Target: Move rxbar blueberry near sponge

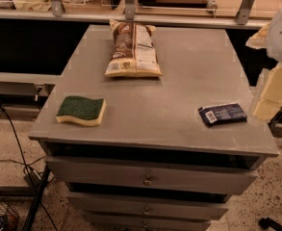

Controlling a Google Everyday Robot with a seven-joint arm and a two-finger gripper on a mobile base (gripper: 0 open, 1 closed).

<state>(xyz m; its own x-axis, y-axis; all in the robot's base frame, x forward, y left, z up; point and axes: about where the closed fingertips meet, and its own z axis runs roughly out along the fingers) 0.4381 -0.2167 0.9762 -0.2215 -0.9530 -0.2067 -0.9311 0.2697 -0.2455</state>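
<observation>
The rxbar blueberry (222, 114), a small flat navy bar with a white barcode label at its left end, lies near the front right corner of the grey tabletop (179, 85). The sponge (81, 110), green on top over yellow foam, lies near the front left edge, far from the bar. My arm's white and cream segments (277, 81) come in at the right edge of the view. My gripper (281, 113) is raised at that edge, just right of the bar and off the table's side, holding nothing that I can see.
A tan-brown snack bag (133, 51) lies at the back middle of the table. Drawers (147, 179) run below the front edge. A shelf rail with metal posts (129, 4) runs behind. Cables and a wire basket (6, 215) sit on the floor at left.
</observation>
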